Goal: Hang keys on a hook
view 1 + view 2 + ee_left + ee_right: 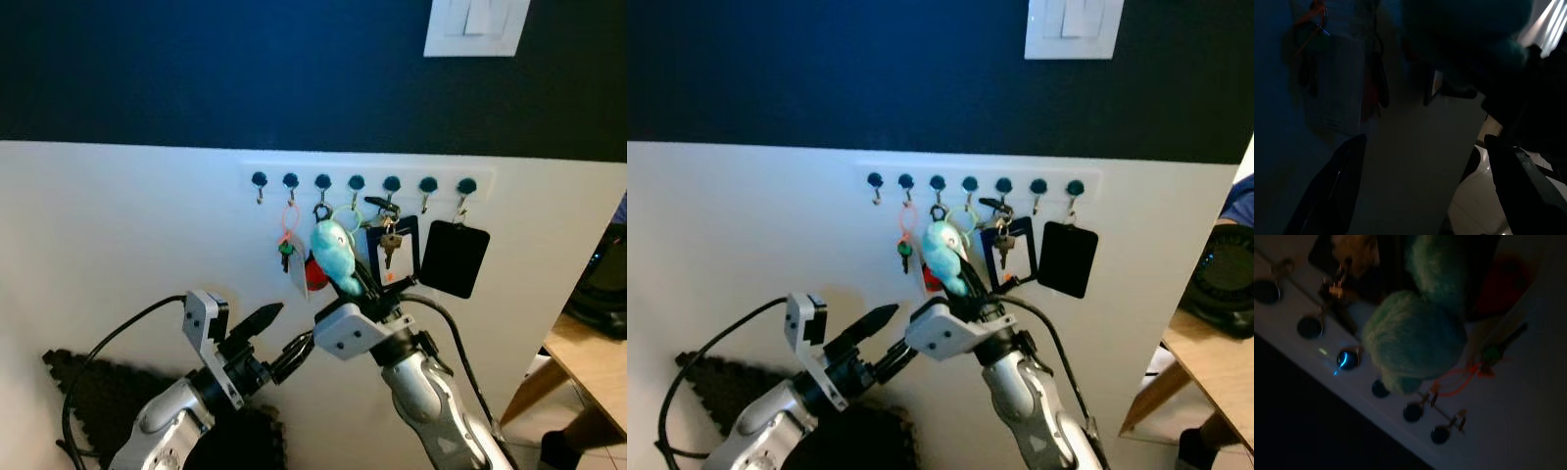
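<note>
A white rail (367, 182) with several dark-knobbed hooks runs along the wall. Other key sets hang there: an orange loop with a green key (287, 245), a red tag (315, 274), brass keys (390, 243) and a black card (454, 258). My right gripper (358, 286) is raised to the rail, shut on a teal plush keychain (333, 257). The keychain's pale green ring (345, 217) sits just under the middle hook (356, 183); whether it is on the hook I cannot tell. My left gripper (277, 335) is open, lower left of the plush, holding nothing.
A white light switch (477, 24) is on the dark upper wall. A wooden table (588, 362) stands at the right, with a black object (602, 284) behind it. A dark mat (88, 392) lies on the floor at lower left.
</note>
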Controlling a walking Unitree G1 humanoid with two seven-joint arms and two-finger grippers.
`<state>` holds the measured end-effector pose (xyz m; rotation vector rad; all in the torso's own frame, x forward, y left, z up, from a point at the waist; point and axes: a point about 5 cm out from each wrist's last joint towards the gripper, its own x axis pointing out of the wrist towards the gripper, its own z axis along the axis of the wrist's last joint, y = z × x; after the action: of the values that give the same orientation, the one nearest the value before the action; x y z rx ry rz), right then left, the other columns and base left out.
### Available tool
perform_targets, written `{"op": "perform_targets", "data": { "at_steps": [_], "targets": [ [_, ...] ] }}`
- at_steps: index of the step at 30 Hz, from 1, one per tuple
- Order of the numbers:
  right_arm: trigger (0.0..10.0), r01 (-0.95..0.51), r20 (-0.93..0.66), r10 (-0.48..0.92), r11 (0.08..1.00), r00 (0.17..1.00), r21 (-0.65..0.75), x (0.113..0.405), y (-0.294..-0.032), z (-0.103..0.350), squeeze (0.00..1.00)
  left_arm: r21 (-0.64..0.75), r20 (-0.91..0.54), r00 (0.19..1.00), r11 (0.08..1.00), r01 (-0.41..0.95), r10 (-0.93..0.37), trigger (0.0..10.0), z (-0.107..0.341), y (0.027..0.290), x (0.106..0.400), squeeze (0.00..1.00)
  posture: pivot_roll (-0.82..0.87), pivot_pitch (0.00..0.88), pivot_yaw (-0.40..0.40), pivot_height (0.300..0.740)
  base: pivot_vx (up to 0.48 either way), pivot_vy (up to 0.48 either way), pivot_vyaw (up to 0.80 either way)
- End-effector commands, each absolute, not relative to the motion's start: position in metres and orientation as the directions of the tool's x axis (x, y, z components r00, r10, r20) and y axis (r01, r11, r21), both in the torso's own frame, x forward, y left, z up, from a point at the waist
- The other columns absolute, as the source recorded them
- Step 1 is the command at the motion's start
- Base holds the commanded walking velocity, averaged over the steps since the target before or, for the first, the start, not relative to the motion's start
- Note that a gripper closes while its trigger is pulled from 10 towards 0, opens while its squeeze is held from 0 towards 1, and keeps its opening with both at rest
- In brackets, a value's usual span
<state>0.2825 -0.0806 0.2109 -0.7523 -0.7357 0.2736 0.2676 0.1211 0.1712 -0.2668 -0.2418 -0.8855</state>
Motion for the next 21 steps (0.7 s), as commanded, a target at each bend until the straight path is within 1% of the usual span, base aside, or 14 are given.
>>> {"op": "perform_targets", "data": {
  "at_steps": [1, 5, 6, 7, 8, 9, 12, 13, 14, 15, 16, 21],
  "targets": [
    [10.0, -0.021, 0.475, 0.514, 0.694, 0.714, -0.72, 0.278, -0.075, 0.204, 0.0, -0.123, 0.309, 0.613, 0.608, 0.784, -0.727, 10.0, 0.17, 0.122, 0.266, 0.0, 0.06, 0.052, 0.03, 0.74, 0.0, 0.0, 0.0],
    [10.0, -0.025, 0.479, 0.493, 0.715, 0.727, -0.698, 0.276, -0.08, 0.2, 0.0, -0.123, 0.309, 0.612, 0.607, 0.785, -0.728, 10.0, 0.17, 0.122, 0.266, 0.0, 0.06, 0.053, 0.034, 0.74, 0.0, 0.0, 0.0],
    [10.0, -0.025, 0.486, 0.482, 0.728, 0.729, -0.685, 0.275, -0.082, 0.2, 0.38, -0.123, 0.309, 0.611, 0.607, 0.785, -0.729, 10.0, 0.17, 0.122, 0.266, 0.0, 0.06, 0.053, 0.036, 0.74, 0.0, 0.0, 0.0],
    [10.0, -0.025, 0.494, 0.472, 0.741, 0.73, -0.671, 0.275, -0.084, 0.201, 0.86, -0.123, 0.309, 0.61, 0.605, 0.786, -0.73, 10.0, 0.17, 0.122, 0.266, 0.0, 0.06, 0.053, 0.036, 0.74, 0.0, 0.0, 0.0],
    [10.0, -0.025, 0.494, 0.472, 0.741, 0.73, -0.671, 0.275, -0.084, 0.201, 0.86, -0.123, 0.309, 0.61, 0.605, 0.786, -0.73, 10.0, 0.17, 0.122, 0.266, 0.0, 0.06, 0.053, 0.036, 0.74, 0.0, 0.0, 0.0],
    [10.0, -0.023, 0.5, 0.466, 0.748, 0.73, -0.663, 0.275, -0.085, 0.201, 1.0, -0.124, 0.309, 0.609, 0.604, 0.788, -0.731, 10.0, 0.17, 0.122, 0.266, 0.0, 0.06, 0.054, 0.037, 0.74, 0.0, 0.0, 0.0],
    [10.0, 0.0, 0.506, 0.449, 0.748, 0.737, -0.664, 0.275, -0.088, 0.202, 1.0, -0.125, 0.309, 0.606, 0.601, 0.789, -0.732, 10.0, 0.17, 0.121, 0.266, 0.0, 0.06, 0.053, 0.037, 0.74, 0.0, 0.0, 0.0],
    [10.0, 0.013, 0.506, 0.442, 0.743, 0.741, -0.669, 0.276, -0.088, 0.202, 0.93, -0.125, 0.31, 0.607, 0.601, 0.789, -0.732, 10.0, 0.17, 0.121, 0.266, 0.0, 0.06, 0.053, 0.037, 0.74, 0.0, 0.0, 0.0],
    [10.0, 0.024, 0.506, 0.436, 0.74, 0.744, -0.673, 0.276, -0.089, 0.201, 0.1, -0.126, 0.31, 0.608, 0.602, 0.788, -0.731, 10.0, 0.17, 0.121, 0.266, 0.0, 0.06, 0.053, 0.037, 0.74, 0.0, 0.0, 0.0],
    [10.0, 0.024, 0.506, 0.436, 0.74, 0.744, -0.673, 0.276, -0.089, 0.201, 0.1, -0.126, 0.31, 0.608, 0.602, 0.788, -0.731, 10.0, 0.17, 0.121, 0.266, 0.0, 0.06, 0.053, 0.037, 0.74, 0.0, 0.0, 0.0],
    [10.0, 0.024, 0.503, 0.435, 0.739, 0.747, -0.673, 0.276, -0.09, 0.2, 0.0, -0.127, 0.309, 0.609, 0.603, 0.788, -0.73, 10.0, 0.17, 0.121, 0.266, 0.0, 0.06, 0.053, 0.036, 0.74, 0.0, 0.0, 0.0],
    [10.0, -0.001, 0.483, 0.413, 0.76, 0.772, -0.649, 0.273, -0.094, 0.189, 0.0, -0.133, 0.305, 0.612, 0.604, 0.786, -0.73, 10.0, 0.168, 0.121, 0.266, 0.0, 0.06, 0.053, 0.036, 0.74, 0.0, 0.0, 0.0]
  ]
}}
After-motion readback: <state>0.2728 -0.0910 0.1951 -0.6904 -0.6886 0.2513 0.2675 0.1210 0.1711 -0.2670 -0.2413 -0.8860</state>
